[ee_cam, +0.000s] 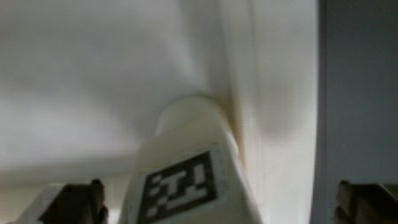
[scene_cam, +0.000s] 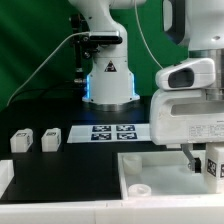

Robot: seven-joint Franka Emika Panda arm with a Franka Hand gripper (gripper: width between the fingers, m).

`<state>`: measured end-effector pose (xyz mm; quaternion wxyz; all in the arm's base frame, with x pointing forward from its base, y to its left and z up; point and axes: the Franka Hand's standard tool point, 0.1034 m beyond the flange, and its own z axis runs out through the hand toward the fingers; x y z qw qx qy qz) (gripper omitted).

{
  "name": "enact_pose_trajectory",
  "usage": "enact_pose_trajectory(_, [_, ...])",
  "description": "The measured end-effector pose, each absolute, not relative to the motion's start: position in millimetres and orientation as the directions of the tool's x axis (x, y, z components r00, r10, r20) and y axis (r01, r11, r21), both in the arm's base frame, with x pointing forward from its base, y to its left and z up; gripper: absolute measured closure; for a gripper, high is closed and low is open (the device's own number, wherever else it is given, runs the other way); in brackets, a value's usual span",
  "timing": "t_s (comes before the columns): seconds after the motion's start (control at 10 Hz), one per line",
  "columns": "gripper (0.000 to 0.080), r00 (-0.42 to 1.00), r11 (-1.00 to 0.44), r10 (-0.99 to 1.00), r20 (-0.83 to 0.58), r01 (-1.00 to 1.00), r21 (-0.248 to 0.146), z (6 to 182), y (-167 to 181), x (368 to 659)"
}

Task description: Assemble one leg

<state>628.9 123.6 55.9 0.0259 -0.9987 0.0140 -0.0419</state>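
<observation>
At the exterior view's left, two loose legs lie on the black table side by side, one nearer the edge and a 2nd leg just beside it, each w/ a tag on its face. Next, toward the middle, the marker board lies flat in front of the robot base, which glows blue low down. Below it, the large white panel shows a round corner hole. At the exterior view's right, the gripper hangs low over the panel, and a tagged leg stands between or just beside its fingers; from this view it cannot be told if they pinch it. In the wrist view, the leg w/ its tag stands upright between the two dark fingertips, which are spread apart w/ gaps on both sides, not touching the post. Behind it is the white panel surface.
</observation>
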Motion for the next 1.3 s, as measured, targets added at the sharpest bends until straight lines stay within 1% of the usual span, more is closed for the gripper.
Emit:
enact_pose_trajectory(0.1, [0.015, 0.968, -0.973, 0.231, 0.094, 0.232, -0.001, 59.9, 120, 634])
enact_pose_trajectory(0.2, [0.015, 0.953, -0.958, 0.287, 0.093, 0.287, 0.011, 59.9, 120, 634])
enact_pose_trajectory(0.3, [0.015, 0.961, -0.965, 0.261, 0.093, 0.261, 0.007, 59.6, 120, 634])
enact_pose_trajectory(0.4, [0.0249, 0.972, -0.976, 0.218, 0.093, 0.219, 0.003, 59.6, 120, 634])
enact_pose_trajectory(0.5, [0.0249, 0.981, -0.985, 0.172, 0.093, 0.173, -0.005, 59.5, 120, 634])
enact_pose_trajectory(0.6, [0.0451, 0.996, -1.0, 0.015, 0.091, 0.018, -0.025, 59.5, 121, 634])
enact_pose_trajectory(0.7, [0.0509, 0.994, -0.998, -0.065, 0.088, -0.062, -0.033, 59.5, 121, 634])
enact_pose_trajectory(0.8, [0.0509, 0.975, -0.978, -0.205, 0.083, -0.202, -0.044, 59.4, 119, 634])
enact_pose_trajectory(0.9, [0.0509, 0.953, -0.956, -0.292, 0.078, -0.289, -0.051, 58.7, 119, 635])
enact_pose_trajectory(1.0, [0.0509, 0.916, -0.918, -0.396, 0.062, -0.393, -0.051, 58.5, 117, 636])
enact_pose_trajectory(1.2, [0.05, 0.813, -0.815, -0.58, 0.045, -0.579, -0.031, 59.5, 112, 634])
enact_pose_trajectory(1.3, [0.05, 0.732, -0.734, -0.679, 0.054, -0.679, -0.007, 60.1, 104, 633])
